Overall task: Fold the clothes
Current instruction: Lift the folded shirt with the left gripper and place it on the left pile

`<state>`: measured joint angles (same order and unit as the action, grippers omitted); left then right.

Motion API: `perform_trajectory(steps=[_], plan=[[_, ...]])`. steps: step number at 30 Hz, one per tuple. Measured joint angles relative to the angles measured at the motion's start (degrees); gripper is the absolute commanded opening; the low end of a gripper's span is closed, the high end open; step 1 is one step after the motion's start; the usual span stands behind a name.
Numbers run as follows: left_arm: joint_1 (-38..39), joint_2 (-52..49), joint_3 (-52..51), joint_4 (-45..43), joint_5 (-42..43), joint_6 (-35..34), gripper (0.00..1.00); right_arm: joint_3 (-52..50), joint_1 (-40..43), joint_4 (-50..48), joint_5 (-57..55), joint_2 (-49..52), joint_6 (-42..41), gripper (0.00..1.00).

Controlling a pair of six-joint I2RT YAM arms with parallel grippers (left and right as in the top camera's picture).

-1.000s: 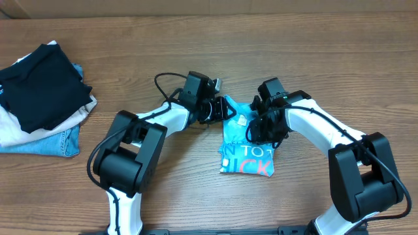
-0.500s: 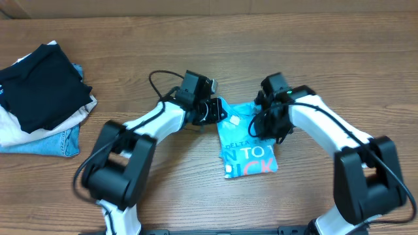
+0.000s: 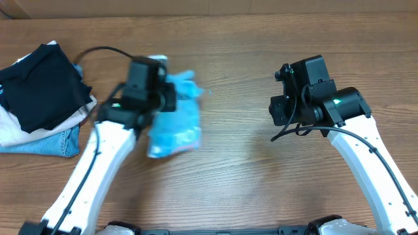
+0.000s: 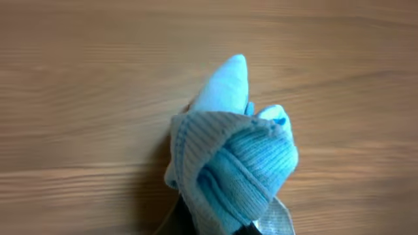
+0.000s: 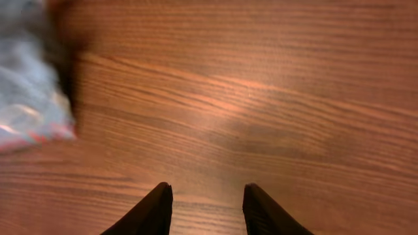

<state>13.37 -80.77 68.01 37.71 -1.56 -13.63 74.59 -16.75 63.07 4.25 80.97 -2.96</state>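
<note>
One sky-blue T-shirt (image 3: 175, 124) and three folded pieces at the bench's (image 3: 248, 163) left edge: one black garment (image 3: 40, 85), one cream-white garment (image 3: 10, 127), one pair of denim jeans (image 3: 49, 141). Two robot arms, one left tool (image 3: 168, 98), one right tool (image 5: 206, 196).

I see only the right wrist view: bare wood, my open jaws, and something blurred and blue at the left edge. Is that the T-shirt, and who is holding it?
Observer: Yes, it is. The overhead view shows the left jaws shut on the sky-blue T-shirt, well to the left of your arm.
Operator: Is the shirt folded flat in that grip?
Observer: No. In the left wrist view the cloth is bunched, and a ribbed edge bulges out from between the jaws.
</note>
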Motion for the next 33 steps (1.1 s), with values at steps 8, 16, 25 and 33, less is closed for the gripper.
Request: perform_trajectory(steps=[8, 16, 25, 33], plan=[[-12.17, 1.29, 9.55, 4.31, -7.54, 8.79, 0.04, -0.02, 0.02, 0.96, -0.24, 0.15, 0.00, 0.39], [-23.10, 1.38, 14.14, 0.76, -8.13, 10.91, 0.04, -0.02, 0.00, 1.01, -0.24, 0.15, 0.00, 0.40], [-31.39, 1.03, 14.23, -6.43, -8.15, 11.10, 0.04, -0.02, 0.00, 1.88, -0.24, 0.15, 0.00, 0.40], [-36.76, -5.35, 14.45, -12.63, -8.17, 11.21, 0.04, -0.02, 0.02, 2.10, -0.24, 0.15, 0.00, 0.40]])
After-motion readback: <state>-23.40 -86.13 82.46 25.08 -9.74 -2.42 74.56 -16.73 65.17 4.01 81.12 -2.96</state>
